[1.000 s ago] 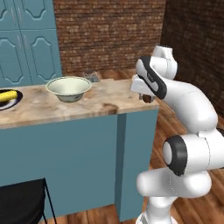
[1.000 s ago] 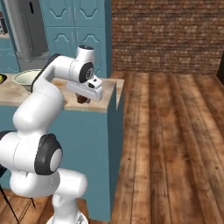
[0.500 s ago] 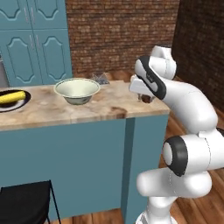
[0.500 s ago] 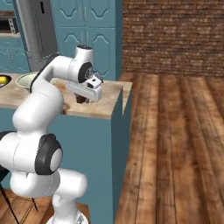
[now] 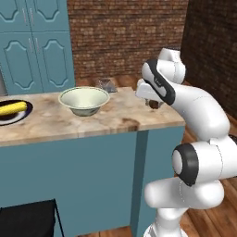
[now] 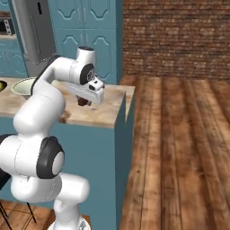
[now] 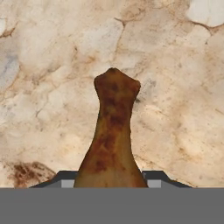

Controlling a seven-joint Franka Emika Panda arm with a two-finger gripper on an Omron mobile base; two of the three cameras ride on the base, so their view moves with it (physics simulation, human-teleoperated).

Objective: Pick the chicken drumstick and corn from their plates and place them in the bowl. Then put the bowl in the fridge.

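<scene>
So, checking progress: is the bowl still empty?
Empty: the bowl shows bare inside; the fingers hold the chicken drumstick.

Chicken drumstick (image 7: 111, 135), brown and mottled, narrow end pointing away, clamped between dark fingertips above marbled counter (image 5: 115, 118). Pale cream-green bowl (image 5: 84, 100) upright, mid-counter. Yellow corn (image 5: 12, 109) lying on dark-rimmed plate (image 5: 21, 114) at counter's left end.
</scene>
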